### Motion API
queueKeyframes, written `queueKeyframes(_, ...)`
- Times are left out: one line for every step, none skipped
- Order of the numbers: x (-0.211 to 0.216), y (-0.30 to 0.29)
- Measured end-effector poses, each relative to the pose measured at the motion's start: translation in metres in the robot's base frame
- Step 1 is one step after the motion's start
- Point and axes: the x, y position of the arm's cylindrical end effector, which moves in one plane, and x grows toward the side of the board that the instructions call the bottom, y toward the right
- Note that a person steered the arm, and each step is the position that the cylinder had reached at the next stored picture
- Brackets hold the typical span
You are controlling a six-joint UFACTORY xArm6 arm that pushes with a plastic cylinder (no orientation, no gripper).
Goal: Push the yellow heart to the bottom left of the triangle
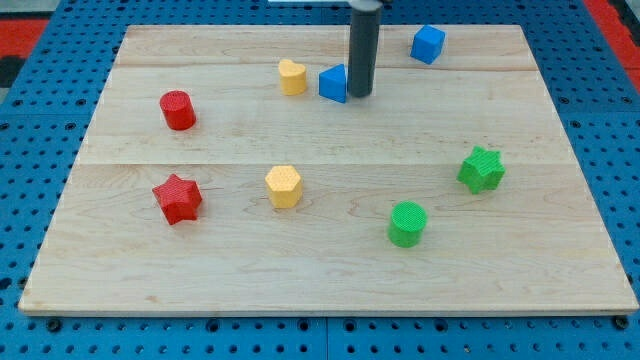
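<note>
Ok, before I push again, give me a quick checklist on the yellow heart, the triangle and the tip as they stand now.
1. Yellow heart in view, unobstructed: ok.
2. Blue triangle in view: ok, though the rod is just right of it.
3. Heart at the triangle's bottom left: not ok; it sits at the triangle's left, level with it.
4. My tip placed to push the heart: not ok; it is at the triangle's right side, the triangle between it and the heart.
5. Tip touching the triangle: cannot tell.
6. Yellow hexagon and red cylinder away from the heart's goal: ok.
</note>
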Motion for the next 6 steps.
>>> queueKeyframes(-0.082,-0.003)
queueKeyframes(-0.088,-0.093)
queueKeyframes(-0.047,-0.102)
queueKeyframes(-0.018,-0.109)
queueKeyframes(0.023,-0.100)
queueKeyframes(0.053,-0.099)
